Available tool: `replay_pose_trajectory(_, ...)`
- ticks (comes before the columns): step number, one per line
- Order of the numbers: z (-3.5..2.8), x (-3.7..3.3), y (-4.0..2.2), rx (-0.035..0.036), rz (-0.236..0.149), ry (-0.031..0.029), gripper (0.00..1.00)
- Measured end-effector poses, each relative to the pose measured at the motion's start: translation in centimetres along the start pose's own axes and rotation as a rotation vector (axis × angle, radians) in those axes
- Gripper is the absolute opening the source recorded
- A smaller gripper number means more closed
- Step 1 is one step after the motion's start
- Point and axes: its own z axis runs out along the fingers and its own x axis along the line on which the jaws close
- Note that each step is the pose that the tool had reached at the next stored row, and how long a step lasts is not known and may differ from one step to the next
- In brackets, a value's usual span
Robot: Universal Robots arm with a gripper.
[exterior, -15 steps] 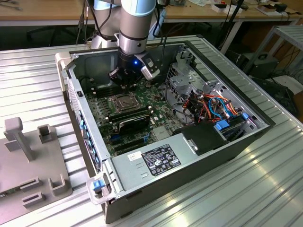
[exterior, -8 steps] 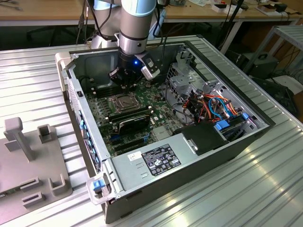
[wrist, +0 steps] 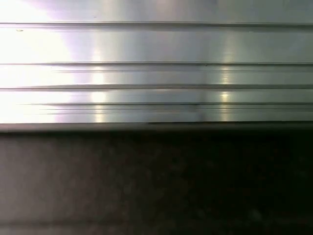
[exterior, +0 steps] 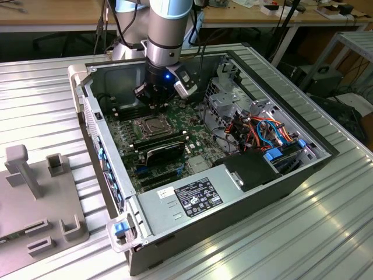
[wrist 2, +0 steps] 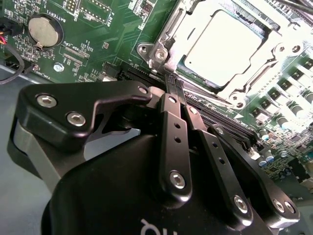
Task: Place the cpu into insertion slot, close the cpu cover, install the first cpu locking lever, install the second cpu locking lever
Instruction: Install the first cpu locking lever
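Silver-grey and dull, the cpu [wrist 2: 222, 49] lies flat inside the insertion slot [wrist 2: 182, 62], seated on the green circuit board [wrist 2: 98, 29]. The cpu cover [wrist 2: 274, 54], a thin bright metal frame with a square window, lies down around the chip in the second wrist view. A thin metal lever [wrist 2: 165, 39] runs along one side of the socket there.

The arm [exterior: 169, 29] stands almost upright over the open computer case [exterior: 116, 192], its wrist pointing down at the board beyond the socket [exterior: 150, 124] as the exterior view shows it. The gripper [wrist 2: 176, 88] is matte black, with bolted linkage bars; its two narrow fingers [wrist 2: 172, 84] are pressed together with no gap, holding nothing, the tips just beside the socket's corner and over a long black memory slot [wrist 2: 220, 120].

The case is a sheet-metal box holding the board, a long black finned card [exterior: 166, 150], a labelled grey power supply [exterior: 192, 195] and a tangle of orange and blue cables [exterior: 268, 131]. It rests on a ribbed aluminium table [exterior: 303, 233]. A grey moulded fixture [exterior: 35, 198] sits at the exterior view's left. A round coin battery [wrist 2: 44, 29] sits on the board.
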Motion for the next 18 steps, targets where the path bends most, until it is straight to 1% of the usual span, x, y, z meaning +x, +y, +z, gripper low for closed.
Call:
replay_pose_trajectory(2, -0.01, 0.00, 0.00, -0.0001, -0.011, 0.0005, 0.11)
replay_pose_trajectory(4, -0.01, 0.00, 0.00, -0.0003, -0.014, 0.0007, 0.11)
replay_pose_trajectory(9, -0.02, 0.00, -0.44, -0.0019, -0.014, 0.0006, 0.11)
replay_pose_trajectory(14, 0.00, 0.00, -0.47, -0.0017, -0.014, 0.0008, 0.11)
replay_pose_trajectory(18, 0.15, -0.01, -0.48, -0.0014, -0.014, 0.0010, 0.11)
